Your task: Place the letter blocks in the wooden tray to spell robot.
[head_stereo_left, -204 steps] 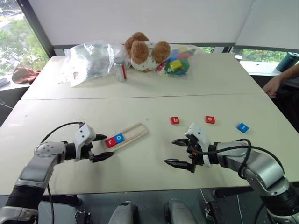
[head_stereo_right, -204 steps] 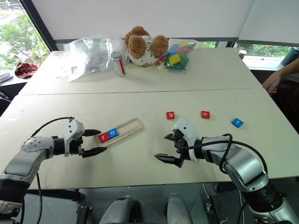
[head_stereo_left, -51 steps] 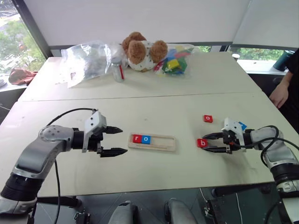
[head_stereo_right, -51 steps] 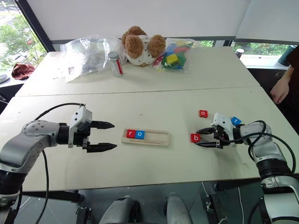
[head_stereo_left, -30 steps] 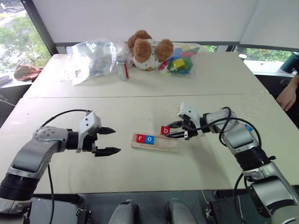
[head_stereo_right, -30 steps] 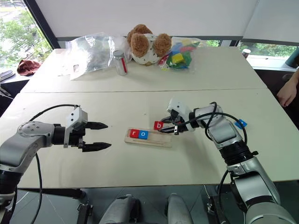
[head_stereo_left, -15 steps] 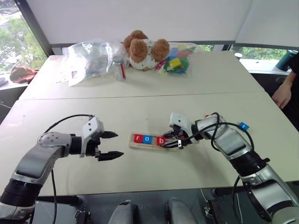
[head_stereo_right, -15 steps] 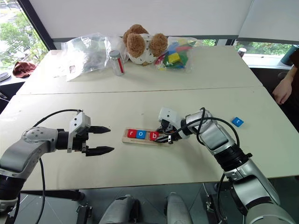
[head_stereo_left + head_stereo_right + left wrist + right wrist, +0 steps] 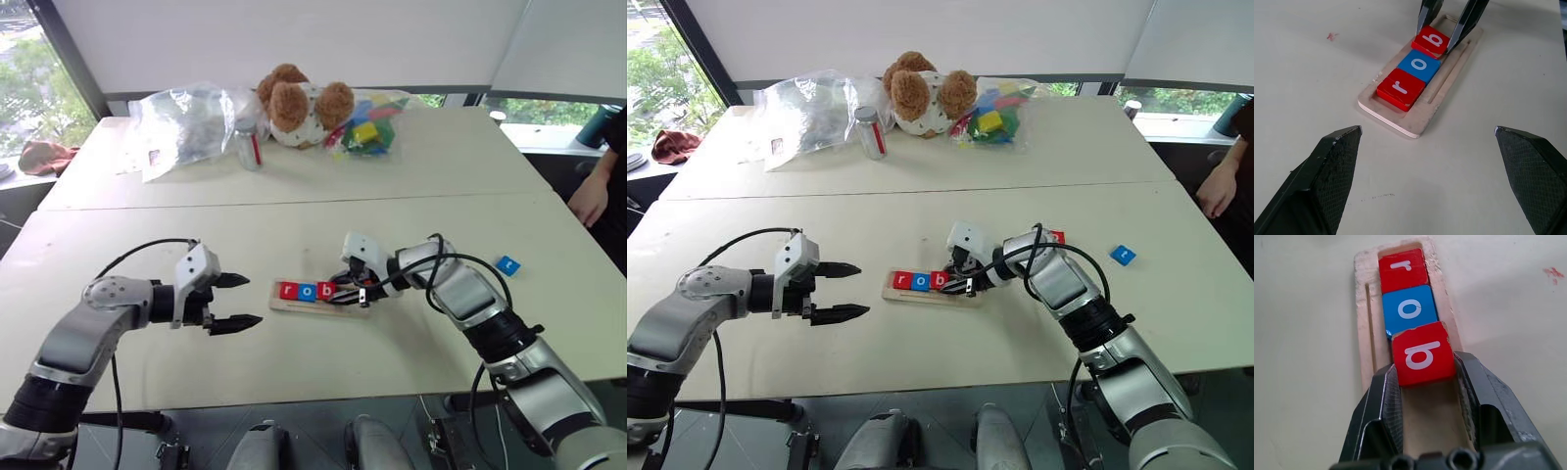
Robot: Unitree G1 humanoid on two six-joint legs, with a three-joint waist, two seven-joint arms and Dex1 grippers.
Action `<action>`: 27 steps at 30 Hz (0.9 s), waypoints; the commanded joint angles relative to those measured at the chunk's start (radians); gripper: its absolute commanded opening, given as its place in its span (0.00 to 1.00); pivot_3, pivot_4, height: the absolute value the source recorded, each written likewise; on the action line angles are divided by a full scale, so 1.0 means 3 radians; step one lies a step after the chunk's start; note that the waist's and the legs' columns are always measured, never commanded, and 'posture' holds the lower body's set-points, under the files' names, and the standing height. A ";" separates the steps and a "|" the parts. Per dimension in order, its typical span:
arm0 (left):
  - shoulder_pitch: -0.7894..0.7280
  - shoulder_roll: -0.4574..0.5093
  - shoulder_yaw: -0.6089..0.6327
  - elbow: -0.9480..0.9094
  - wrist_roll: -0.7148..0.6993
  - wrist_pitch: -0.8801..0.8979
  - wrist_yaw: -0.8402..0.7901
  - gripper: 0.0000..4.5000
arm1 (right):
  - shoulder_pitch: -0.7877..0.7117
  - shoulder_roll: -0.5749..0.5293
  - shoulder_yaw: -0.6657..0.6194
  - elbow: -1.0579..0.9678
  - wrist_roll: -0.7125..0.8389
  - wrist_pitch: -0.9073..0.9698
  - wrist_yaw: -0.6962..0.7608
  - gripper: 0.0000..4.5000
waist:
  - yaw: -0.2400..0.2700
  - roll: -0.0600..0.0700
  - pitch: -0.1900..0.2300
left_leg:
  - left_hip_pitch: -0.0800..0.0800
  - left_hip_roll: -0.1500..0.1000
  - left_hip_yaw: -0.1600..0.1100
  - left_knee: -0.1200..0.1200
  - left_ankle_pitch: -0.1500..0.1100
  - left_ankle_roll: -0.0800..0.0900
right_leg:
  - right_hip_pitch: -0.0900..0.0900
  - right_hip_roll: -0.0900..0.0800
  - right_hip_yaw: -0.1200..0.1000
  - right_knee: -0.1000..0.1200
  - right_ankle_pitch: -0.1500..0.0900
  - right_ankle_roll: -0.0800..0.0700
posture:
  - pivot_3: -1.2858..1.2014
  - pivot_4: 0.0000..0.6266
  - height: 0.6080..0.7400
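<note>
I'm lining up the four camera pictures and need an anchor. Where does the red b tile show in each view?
Left eye view: red b tile in the wooden tray, near picture centre, held by the right gripper.
Right eye view: just left of centre.
Left wrist view: top middle, between two fingertips.
Right wrist view: centre, pinched.
Shared landmark: the blue o tile beside it.

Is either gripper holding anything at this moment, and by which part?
The right gripper pinches the red square "b" letter tile by its two opposite side edges, over the pale wooden tray. The left gripper is open, holding nothing.
</note>
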State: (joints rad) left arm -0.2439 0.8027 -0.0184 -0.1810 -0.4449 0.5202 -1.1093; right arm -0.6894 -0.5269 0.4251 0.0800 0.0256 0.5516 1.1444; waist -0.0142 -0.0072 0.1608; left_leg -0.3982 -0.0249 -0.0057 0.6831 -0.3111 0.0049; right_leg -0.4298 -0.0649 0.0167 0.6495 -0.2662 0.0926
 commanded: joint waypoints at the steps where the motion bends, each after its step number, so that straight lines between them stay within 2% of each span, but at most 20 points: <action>1: -0.0045 -0.0003 0.0030 -0.0072 0.0006 -0.0052 0.0014 1.00 | -0.0022 0.0057 0.0063 -0.0049 0.0001 0.0033 0.0010 0.25 | 0.0000 0.0000 0.0000 | 0.0000 0.0000 0.0000 0.0000 0.0000 0.0000 | 0.0000 0.0000 0.0000 0.0000 0.0000 0.0000 | 0.52 0.24 1.00; 11: -0.0036 -0.0050 0.0011 -0.0080 0.0020 -0.0070 0.0056 1.00 | -0.0060 0.0222 0.0106 -0.0010 -0.0037 0.0075 -0.0043 0.25 | -0.0010 0.0000 0.0000 | 0.0002 0.0000 0.0000 -0.0001 0.0000 0.0000 | 0.0001 0.0001 0.0000 0.0001 0.0000 0.0000 | 0.52 0.24 1.00; 19: -0.0032 -0.0066 0.0010 -0.0061 0.0036 -0.0093 0.0070 1.00 | -0.0050 0.0218 0.0101 0.0011 -0.0056 0.0087 -0.0062 0.25 | -0.0015 0.0000 0.0000 | 0.0008 0.0001 0.0000 -0.0001 0.0001 -0.0001 | 0.0003 0.0002 0.0000 0.0005 0.0000 0.0000 | 0.52 0.24 1.00; 25: -0.0038 -0.0090 0.0007 -0.0054 0.0038 -0.0089 0.0069 1.00 | -0.0089 0.0225 0.0017 -0.0118 0.0006 0.0163 -0.0090 0.92 | -0.0010 0.0000 0.0000 | 0.0010 0.0001 0.0000 -0.0001 0.0001 -0.0001 | 0.0005 0.0002 0.0001 0.0005 0.0000 0.0000 | 0.52 0.24 1.00; 26: -0.0040 -0.0094 0.0006 -0.0052 0.0039 -0.0088 0.0067 1.00 | -0.0101 0.0226 -0.0018 -0.0162 0.0027 0.0201 -0.0106 0.99 | -0.0009 0.0000 0.0000 | 0.0010 0.0001 0.0000 -0.0001 0.0001 -0.0002 | 0.0005 0.0002 0.0001 0.0005 0.0000 0.0000 | 0.52 0.24 1.00; 27: -0.0043 -0.0098 0.0006 -0.0050 0.0041 -0.0087 0.0065 1.00 | -0.0109 0.0220 -0.0045 -0.0209 0.0046 0.0230 -0.0116 0.99 | -0.0008 0.0000 0.0000 | 0.0010 0.0001 0.0000 -0.0001 0.0001 -0.0002 | 0.0005 0.0001 0.0001 0.0006 0.0000 0.0000 | 0.52 0.24 1.00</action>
State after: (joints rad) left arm -0.2443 0.7738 -0.0236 -0.1799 -0.4268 0.5109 -1.0874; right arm -0.6951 -0.4604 0.4454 0.0628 0.0245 0.6089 1.1221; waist -0.0166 -0.0073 0.1607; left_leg -0.3953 -0.0245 -0.0056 0.6829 -0.3108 0.0044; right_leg -0.4282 -0.0645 0.0170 0.6511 -0.2662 0.0925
